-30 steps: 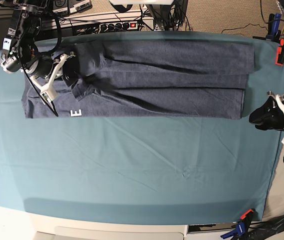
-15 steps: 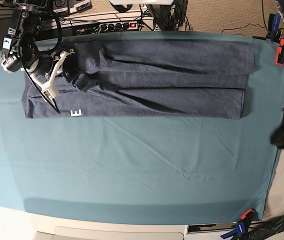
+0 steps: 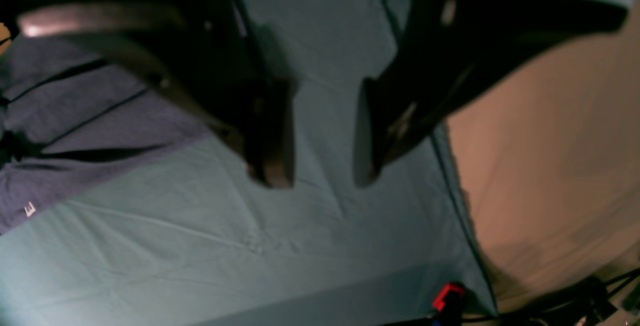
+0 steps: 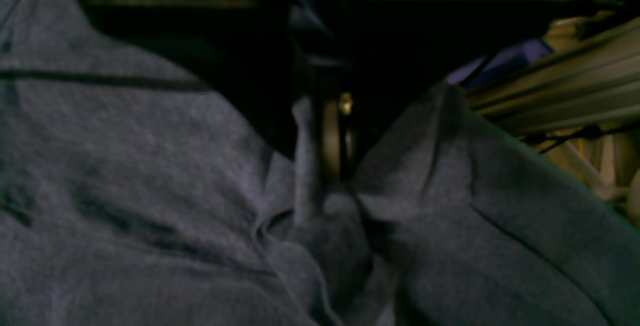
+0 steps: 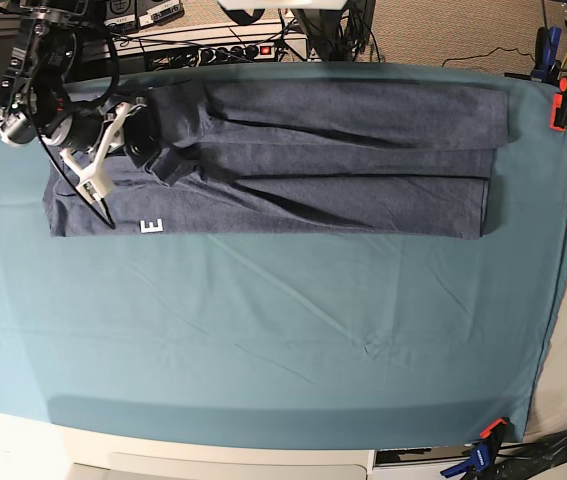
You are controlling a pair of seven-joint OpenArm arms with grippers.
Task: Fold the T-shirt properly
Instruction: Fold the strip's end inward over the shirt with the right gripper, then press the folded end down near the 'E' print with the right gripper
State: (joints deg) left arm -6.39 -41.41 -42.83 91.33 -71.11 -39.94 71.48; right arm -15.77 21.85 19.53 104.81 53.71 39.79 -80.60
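Lying as a long folded band at 12 o'clock on the table cloth (image 5: pixel 263 330), the T-shirt (image 5: pixel 313 170) handles limp and light — right gripper (image 4: pixel 332 166) pinches its bunched 9 o'clock end, left gripper (image 3: pixel 320 166) gapes empty — hems suit gripping.

Base camera looks straight down on the whole desk (image 5: pixel 263 340) from high up. Left wrist camera hangs off the 3 o'clock edge, looking past its fingers (image 3: pixel 272 136) across the cloth; right wrist camera sits tight on the T-shirt (image 4: pixel 125 176) near 10 o'clock, fabric both wrist views share with base.
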